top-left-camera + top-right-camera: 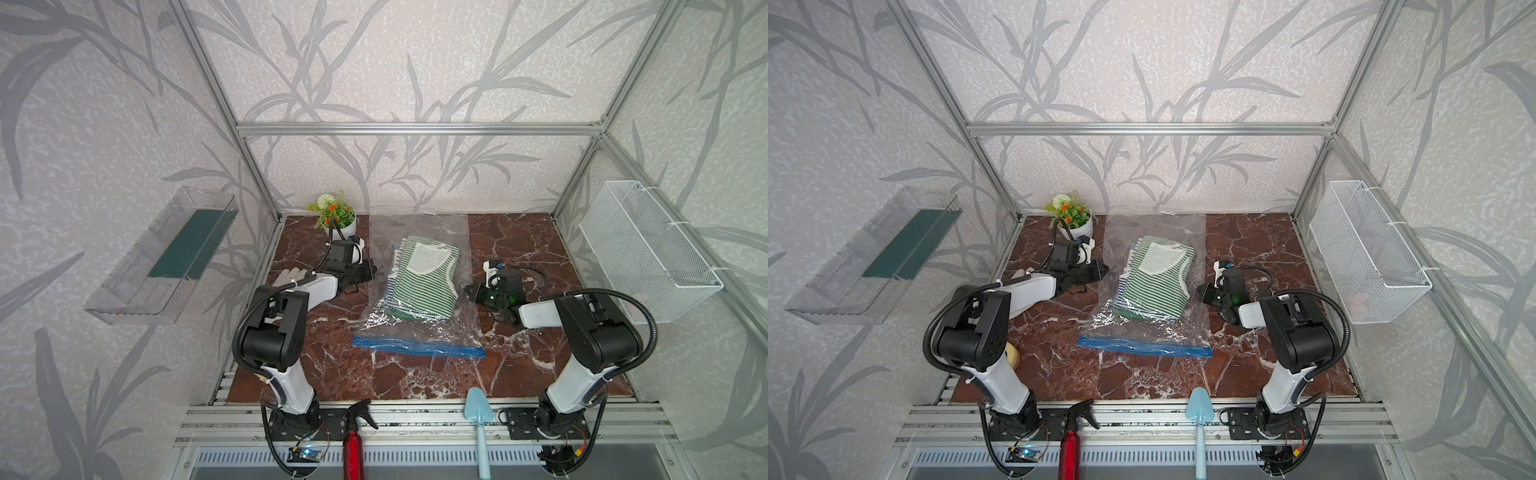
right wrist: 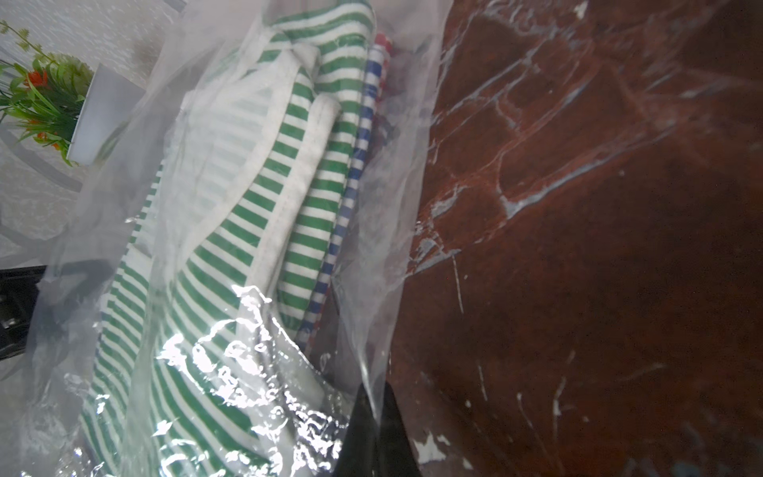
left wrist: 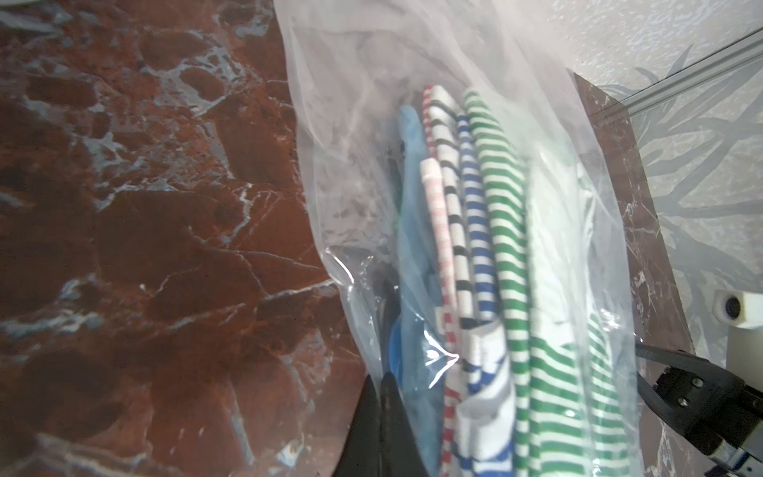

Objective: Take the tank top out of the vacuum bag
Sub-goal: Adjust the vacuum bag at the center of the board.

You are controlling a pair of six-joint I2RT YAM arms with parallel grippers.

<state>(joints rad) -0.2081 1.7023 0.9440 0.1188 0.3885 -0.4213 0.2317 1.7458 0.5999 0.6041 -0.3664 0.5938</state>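
The vacuum bag (image 1: 419, 228) (image 1: 1154, 228) lies flat mid-table, clear and crinkly, its blue zip strip (image 1: 417, 347) toward the front. Inside is a folded stack with a green-and-white striped tank top (image 1: 419, 278) (image 1: 1154, 282) (image 3: 508, 231) (image 2: 264, 198) on top and blue- and red-striped cloth under it. My left gripper (image 1: 372, 270) (image 3: 382, 380) is raised a little at the bag's left edge, shut on the plastic film. At the right edge, my right gripper (image 1: 467, 291) (image 2: 373, 392) is shut with the film running between its fingers.
A potted plant (image 1: 338, 218) stands at the back left beside the bag. A white glove (image 1: 289, 276) lies behind the left arm. A red spray bottle (image 1: 355, 440) and a blue trowel (image 1: 478, 419) rest on the front rail. A wire basket (image 1: 648, 257) hangs on the right wall.
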